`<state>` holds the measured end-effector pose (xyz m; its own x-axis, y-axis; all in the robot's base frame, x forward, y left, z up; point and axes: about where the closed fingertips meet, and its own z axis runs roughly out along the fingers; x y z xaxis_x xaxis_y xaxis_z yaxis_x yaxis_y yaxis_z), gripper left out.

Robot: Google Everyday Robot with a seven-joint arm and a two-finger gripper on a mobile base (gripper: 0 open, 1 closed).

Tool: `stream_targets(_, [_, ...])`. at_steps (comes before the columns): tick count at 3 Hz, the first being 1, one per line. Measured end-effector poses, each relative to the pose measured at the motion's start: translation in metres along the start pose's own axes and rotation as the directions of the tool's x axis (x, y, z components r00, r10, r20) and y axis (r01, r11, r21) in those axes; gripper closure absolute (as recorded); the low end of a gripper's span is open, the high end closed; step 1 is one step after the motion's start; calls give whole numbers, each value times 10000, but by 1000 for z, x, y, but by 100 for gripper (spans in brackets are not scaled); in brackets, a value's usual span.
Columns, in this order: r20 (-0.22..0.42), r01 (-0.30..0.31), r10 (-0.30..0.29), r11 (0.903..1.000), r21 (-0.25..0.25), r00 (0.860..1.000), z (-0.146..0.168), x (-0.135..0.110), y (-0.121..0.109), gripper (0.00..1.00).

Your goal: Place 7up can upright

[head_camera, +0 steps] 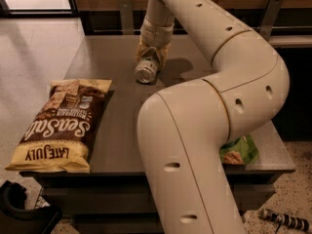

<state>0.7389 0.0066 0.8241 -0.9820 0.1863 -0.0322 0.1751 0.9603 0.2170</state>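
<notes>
The 7up can lies on its side near the far middle of the grey table, its silver end facing me. My gripper reaches down from above and is shut around the can's body, with tan fingers on either side. The can's far end is hidden by the gripper.
A brown Late July snack bag lies flat at the table's left front. A green snack bag shows at the right front edge, partly hidden behind my arm. A wall with metal brackets stands behind the table.
</notes>
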Motion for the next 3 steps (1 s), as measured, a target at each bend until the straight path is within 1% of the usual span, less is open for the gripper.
stream_targets(1, [94,18,-17,10000,-25,10000,0,-2,1,100])
stream_targets(2, [487,104,-100,9999,-77,9988,-5,-9,2,100])
stream_targets(3, [1822,-38,59,9999,-116,9832,-47,-24,-11,100])
